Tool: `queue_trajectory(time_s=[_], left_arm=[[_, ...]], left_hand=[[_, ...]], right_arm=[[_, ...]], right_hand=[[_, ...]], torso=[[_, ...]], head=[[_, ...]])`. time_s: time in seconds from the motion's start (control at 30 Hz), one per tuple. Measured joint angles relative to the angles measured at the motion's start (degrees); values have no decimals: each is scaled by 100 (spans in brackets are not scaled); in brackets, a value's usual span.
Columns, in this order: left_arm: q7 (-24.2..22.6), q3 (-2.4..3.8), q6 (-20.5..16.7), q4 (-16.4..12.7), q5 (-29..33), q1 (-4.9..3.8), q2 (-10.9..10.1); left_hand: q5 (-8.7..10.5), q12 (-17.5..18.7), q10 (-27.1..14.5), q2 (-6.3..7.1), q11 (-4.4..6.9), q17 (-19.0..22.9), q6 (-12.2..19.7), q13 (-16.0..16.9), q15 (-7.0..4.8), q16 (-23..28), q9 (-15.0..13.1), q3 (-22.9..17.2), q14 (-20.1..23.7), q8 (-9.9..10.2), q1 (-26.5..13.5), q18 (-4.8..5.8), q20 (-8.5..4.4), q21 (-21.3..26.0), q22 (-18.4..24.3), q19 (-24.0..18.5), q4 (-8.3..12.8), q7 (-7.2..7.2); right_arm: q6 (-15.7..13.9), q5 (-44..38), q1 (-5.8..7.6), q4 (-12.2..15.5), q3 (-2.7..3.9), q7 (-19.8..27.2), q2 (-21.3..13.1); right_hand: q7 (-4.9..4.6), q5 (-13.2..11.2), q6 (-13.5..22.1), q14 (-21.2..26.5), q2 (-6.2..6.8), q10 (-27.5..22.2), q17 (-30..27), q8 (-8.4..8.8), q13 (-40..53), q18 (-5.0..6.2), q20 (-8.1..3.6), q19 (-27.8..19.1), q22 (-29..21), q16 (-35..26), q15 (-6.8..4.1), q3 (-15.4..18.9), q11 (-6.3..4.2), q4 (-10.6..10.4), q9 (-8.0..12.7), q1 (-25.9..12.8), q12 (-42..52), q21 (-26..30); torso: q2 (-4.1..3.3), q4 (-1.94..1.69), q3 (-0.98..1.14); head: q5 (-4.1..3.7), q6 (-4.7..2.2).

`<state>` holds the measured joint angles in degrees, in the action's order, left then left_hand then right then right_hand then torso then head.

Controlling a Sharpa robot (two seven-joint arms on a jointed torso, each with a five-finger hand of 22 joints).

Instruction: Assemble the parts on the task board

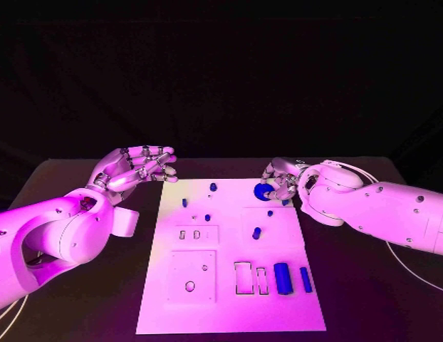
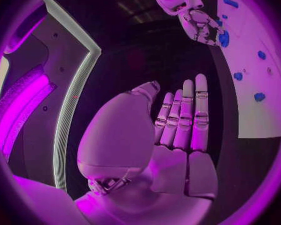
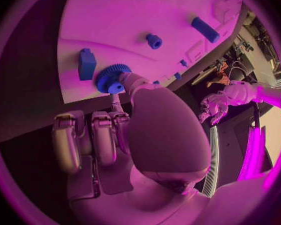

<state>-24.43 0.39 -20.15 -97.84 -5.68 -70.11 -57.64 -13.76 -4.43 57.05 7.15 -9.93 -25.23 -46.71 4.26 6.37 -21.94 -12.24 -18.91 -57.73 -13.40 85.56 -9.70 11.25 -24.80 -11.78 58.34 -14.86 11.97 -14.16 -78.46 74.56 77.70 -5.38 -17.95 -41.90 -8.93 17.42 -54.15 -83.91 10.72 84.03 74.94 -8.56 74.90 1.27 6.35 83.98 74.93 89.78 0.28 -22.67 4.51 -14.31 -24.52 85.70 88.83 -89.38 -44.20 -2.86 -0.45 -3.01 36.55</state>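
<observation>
We see the black table carrying the white task board, which lies lengthwise across its middle.

Our left hand hovers over the table just off the board's far left corner; it holds nothing, and its fingers lie straight and pressed side by side.

Our right hand sits at the board's far right corner. There the thumb and a finger pinch a round blue toothed gear, which rests against the board's surface near its right edge, while the other fingers are curled in beneath the palm. A blue block stands just beside the gear.

Near the board's near right corner a larger blue cylinder lies beside the empty slots, with a slimmer blue bar beside it at the right edge.

Small blue pegs dot the board's far half, one toward the middle.
</observation>
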Motion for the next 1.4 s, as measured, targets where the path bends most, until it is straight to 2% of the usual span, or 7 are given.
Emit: queue_trajectory(time_s=[0.17,0.37,0.6,0.8,0.93,1.1,1.4], left_arm=[[3,0,0,0,0,0,0],[8,0,0,0,0,0,0],[14,0,1,3,0,0,10],[17,0,2,3,0,0,17],[19,0,3,0,0,0,24],[22,0,3,-2,0,0,18],[26,0,4,-5,0,0,22]], left_hand=[[0,0,0,0,0,-14,0,-5,21,0,0,-16,21,0,0,0,0,-40,-12,0,15,0],[0,0,0,0,0,-20,0,-5,21,0,1,-15,21,0,0,0,-9,-40,-17,-35,15,0],[0,0,0,0,0,-20,0,-5,21,0,1,-15,21,0,0,1,-6,-40,-17,-36,15,0],[0,0,0,0,0,-20,0,-4,21,0,1,-15,21,0,0,0,-7,-40,-16,-35,15,0],[0,0,0,0,0,-20,0,-4,21,0,-4,-15,21,0,0,1,-7,-40,-16,-35,15,0],[0,0,0,0,0,-19,0,-4,21,0,-4,-15,21,0,0,0,-8,-40,-16,-34,15,0],[0,28,0,0,0,-35,0,-4,21,0,-4,-15,21,0,0,0,-8,-40,-29,-34,15,0]], right_arm=[[-76,-52,-18,78,-15,33,3],[-299,-378,-35,375,-24,47,-9],[-641,-1004,-26,770,-15,19,103],[-842,-1502,-26,939,-16,-77,371],[-921,-1748,-40,893,-32,-146,574],[-965,-1957,-81,646,-60,-220,901],[-978,-2142,-162,306,-92,-279,1279]], right_hand=[[0,-59,0,-13,3,-5,0,0,5,-66,-9,-9,0,0,-31,-93,-29,35,0,-3,0,-16],[15,-260,-75,-13,169,-2,-1,-54,4,-90,-32,13,-1,0,-31,-195,-44,87,-4,-170,25,-43],[10,-282,-113,-13,172,-11,-1,-56,4,-89,-31,13,-1,0,-30,-211,-53,103,-6,-180,25,-43],[6,-293,-120,-13,172,-11,-2,-55,3,-89,-31,13,-2,0,-30,-211,-53,103,-6,-241,48,-43],[5,-293,-122,-10,172,-9,-2,-52,3,-90,-31,13,-2,0,-33,-211,-54,103,-7,-241,48,-43],[5,-304,-123,8,172,10,-2,-69,3,-89,-31,13,-2,0,-51,-227,-73,120,-7,-241,48,-43],[17,-315,-139,-12,210,10,-3,-90,2,-89,-41,3,-2,0,-71,-227,-73,120,-8,-280,48,-42]], torso=[[-1,-1,1],[2,-2,-3],[8,-1,-3],[7,-8,-4],[4,-7,-8],[3,3,-8],[-8,-11,-7]], head=[[0,-4],[17,-10],[22,-21],[18,-24],[18,-29],[27,-20],[23,-20]])
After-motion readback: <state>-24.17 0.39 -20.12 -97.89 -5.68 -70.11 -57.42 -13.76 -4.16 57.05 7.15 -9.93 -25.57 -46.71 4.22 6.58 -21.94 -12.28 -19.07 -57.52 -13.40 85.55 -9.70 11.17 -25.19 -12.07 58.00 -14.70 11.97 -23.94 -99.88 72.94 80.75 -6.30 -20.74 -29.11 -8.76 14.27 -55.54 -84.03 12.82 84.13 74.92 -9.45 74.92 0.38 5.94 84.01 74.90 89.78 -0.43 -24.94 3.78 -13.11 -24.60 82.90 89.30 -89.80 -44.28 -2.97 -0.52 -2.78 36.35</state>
